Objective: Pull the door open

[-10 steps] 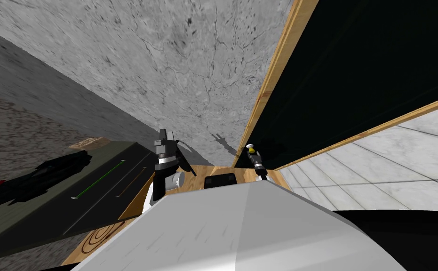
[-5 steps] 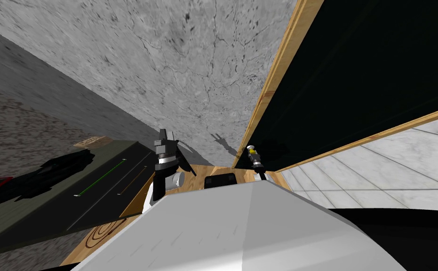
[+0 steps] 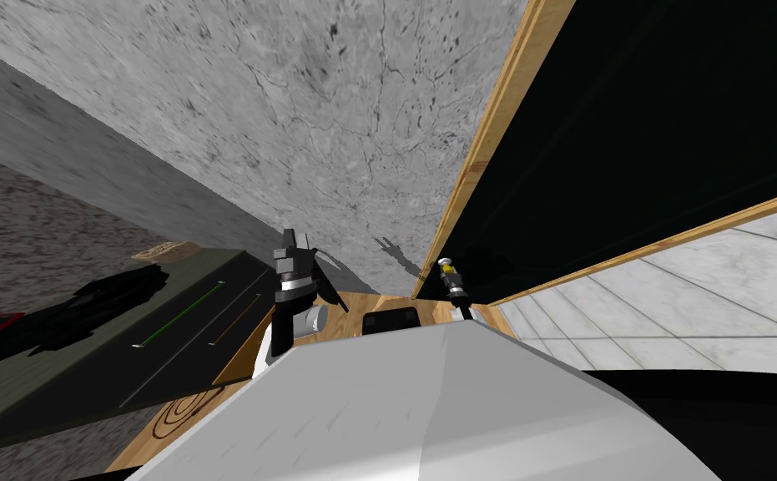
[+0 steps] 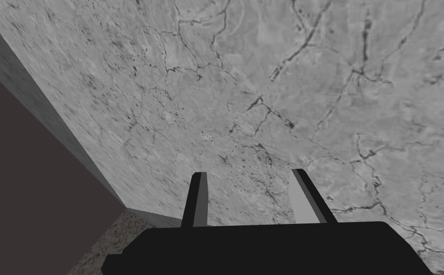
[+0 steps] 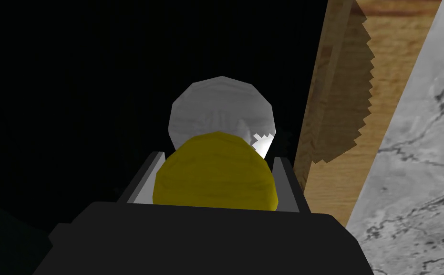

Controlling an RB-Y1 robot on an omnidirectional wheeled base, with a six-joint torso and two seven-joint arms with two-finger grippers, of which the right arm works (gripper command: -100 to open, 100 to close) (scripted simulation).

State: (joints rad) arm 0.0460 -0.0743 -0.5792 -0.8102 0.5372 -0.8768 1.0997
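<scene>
Between the right gripper's [image 5: 216, 160] fingers [image 5: 143, 180] sits the yellow door knob [image 5: 216, 176]. One finger presses each flank, so they are clenched on the knob, which fills the gap down to the gripper body. The knob's round face looks back at the wrist camera.

Beyond the knob, touching it, is the grey rosette [image 5: 218, 107], set flat on the dark door [image 5: 73, 95]. Reason for the hold, as I judge it: the knob is the only purchase on a smooth panel, and a grip from both sides lets the arm haul straight back without slipping.

Just beside the knob runs the wooden door frame [image 5: 325, 191], then the grey marbled wall [image 5: 407, 167]. With the frame this near, the door looks shut or barely cracked; I cannot tell which.

Head view: right gripper [image 3: 445, 270] just right of centre, low in the frame, at the door's [image 3: 628, 125] near edge. The door fills the upper right.

Left gripper [image 3: 295, 242] is left of centre and well apart from the door. Its fingers [image 4: 199, 195] are spread with nothing between them, probably parked clear of the door's swing.
</scene>
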